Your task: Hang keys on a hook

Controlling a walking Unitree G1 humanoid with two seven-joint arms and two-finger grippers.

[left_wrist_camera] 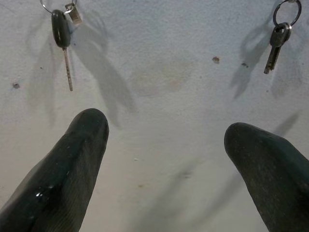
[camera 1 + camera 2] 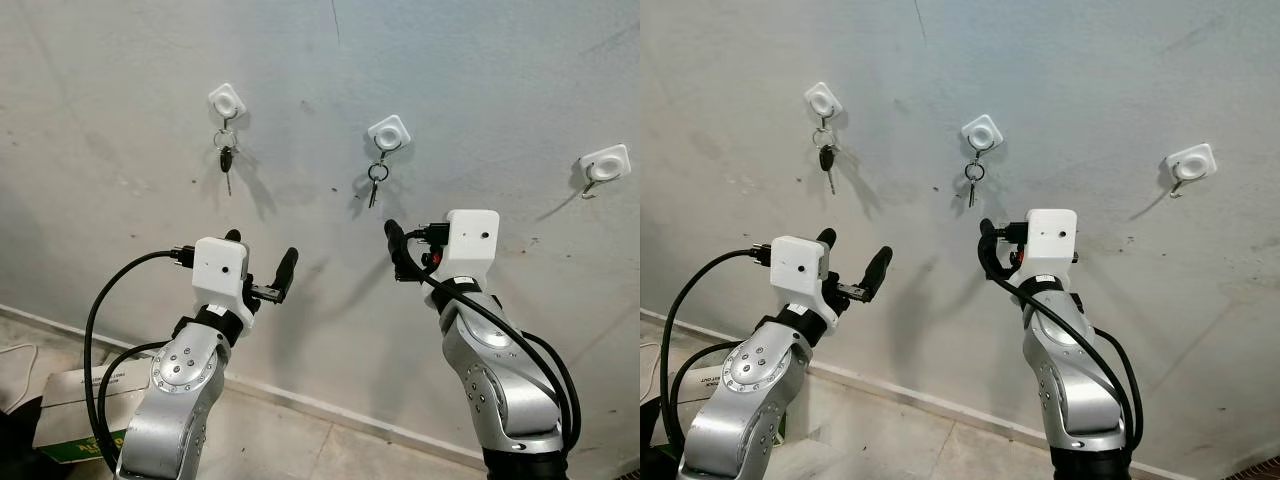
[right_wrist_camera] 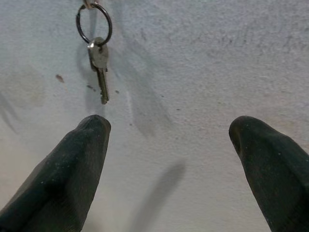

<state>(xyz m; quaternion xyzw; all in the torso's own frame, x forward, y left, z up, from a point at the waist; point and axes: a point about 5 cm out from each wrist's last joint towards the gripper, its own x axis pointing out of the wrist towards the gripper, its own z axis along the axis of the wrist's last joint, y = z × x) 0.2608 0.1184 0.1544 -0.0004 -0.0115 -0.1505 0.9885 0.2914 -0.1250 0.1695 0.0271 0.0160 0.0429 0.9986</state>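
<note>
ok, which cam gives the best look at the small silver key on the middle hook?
Right wrist view: the small silver key hangs large and sharp on its ring. Left wrist view catches it at the frame edge; both eye views show it tiny under the middle white hook.

Grey wall, white hooks, black fingers

The wall [image 2: 120, 120] is mottled pale grey with small brown specks. Three hooks [image 2: 388, 131] are white. One key [image 1: 61, 30] has a black head; the other key [image 3: 100, 60] is silver. Fingers [image 1: 72, 164] are black.
</note>
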